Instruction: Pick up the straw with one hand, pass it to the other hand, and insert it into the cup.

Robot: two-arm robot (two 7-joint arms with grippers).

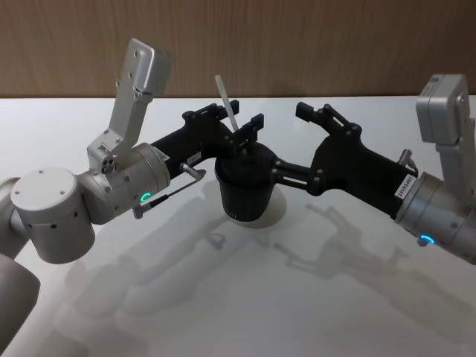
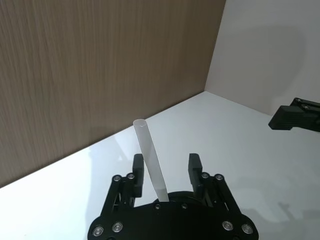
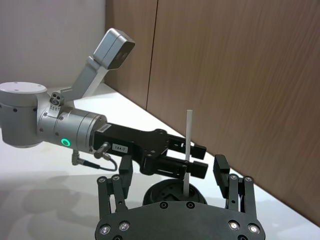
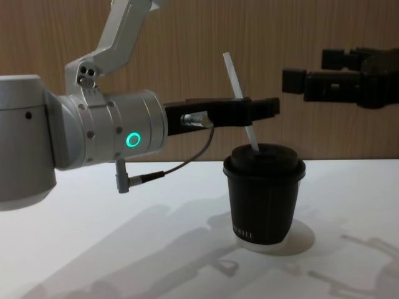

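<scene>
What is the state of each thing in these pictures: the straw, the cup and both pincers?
straw: tilted, lower end in the cup's lid, between the left pincer's fingers.
cup: upright on the table, lid on.
left pincer: over the cup, fingers open on either side of the straw.
right pincer: open, beside the cup, holding nothing.

A plain white table (image 1: 223, 312) fills the lower part of the head view, its smooth top crossed by soft grey shadows (image 1: 335, 253) toward the lower middle and right. Behind it, across the top of the frame, runs a brown wood-grain wall (image 1: 297, 44). In the upper right of the left wrist view, a pale grey wall (image 2: 270, 45) meets the wood panelling at a corner.
</scene>
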